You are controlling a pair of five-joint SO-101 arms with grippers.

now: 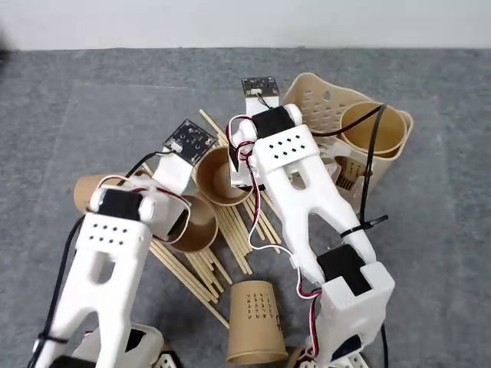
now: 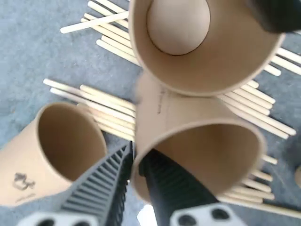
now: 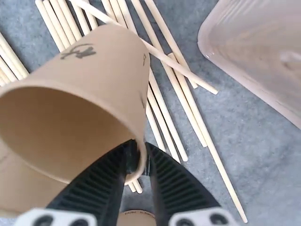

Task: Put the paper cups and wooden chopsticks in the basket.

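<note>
Near cup: A brown paper cup (image 1: 257,322) lies on its side on the grey table (image 1: 430,230), close to the bottoms of the arms. Nothing holds it, and it is not in the basket yet.

Left gripper: The black left gripper (image 2: 136,153) is pinched tight on the rim of a second brown paper cup (image 2: 197,155). One finger is inside the cup and one is outside. This cup is over the sticks, well apart from the basket.

Side cup: A third brown paper cup (image 1: 90,192) lies on its side on the table, just beside the left gripper. It is free.

Sticks: The long pale wooden chopsticks (image 1: 238,245) lie spread out on the table, under and around the cups. Every stick I can see is on the table.

Right gripper: The black right gripper (image 3: 136,153) is clamped on the rim of a fourth brown paper cup (image 3: 89,84). This cup is near the basket but outside it.

Basket: The cream plastic basket with holes (image 1: 322,100) sits at the far side. One brown paper cup (image 1: 374,129) is inside it.

Done: I think one cup out of five is put away.

Left to do: Four cups and all the sticks have to go in. It looks like the job is only just started.
</note>
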